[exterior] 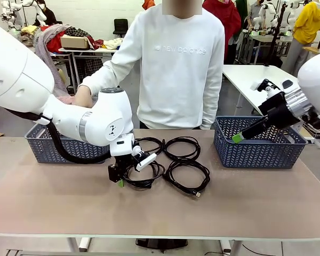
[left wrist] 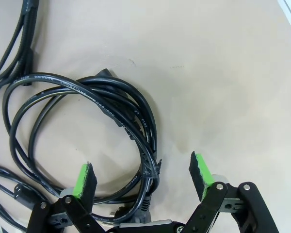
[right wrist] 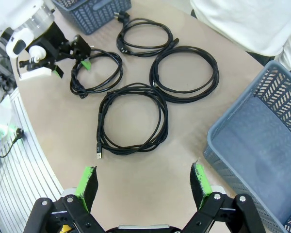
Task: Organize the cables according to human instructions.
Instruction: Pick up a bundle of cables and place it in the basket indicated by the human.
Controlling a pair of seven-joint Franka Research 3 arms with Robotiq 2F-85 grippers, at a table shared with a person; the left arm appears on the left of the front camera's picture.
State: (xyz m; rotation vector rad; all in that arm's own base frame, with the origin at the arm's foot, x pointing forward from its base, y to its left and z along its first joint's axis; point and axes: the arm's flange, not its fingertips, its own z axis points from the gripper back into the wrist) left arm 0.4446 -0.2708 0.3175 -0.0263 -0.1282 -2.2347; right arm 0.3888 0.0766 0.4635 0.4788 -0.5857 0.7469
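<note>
Black cables lie on a tan surface, the lattice-patterned baskets are dark blue, the pads bright green.

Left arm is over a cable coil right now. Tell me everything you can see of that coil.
Thin black cord, the cable coil is wound in several loose round loops; its jacket looks rubbery, with small white print. A black plug end shows at its far edge. It lies flat on the tan table, beside the other coils. The open left gripper straddles one side of the loops; no contact is evident.
</note>
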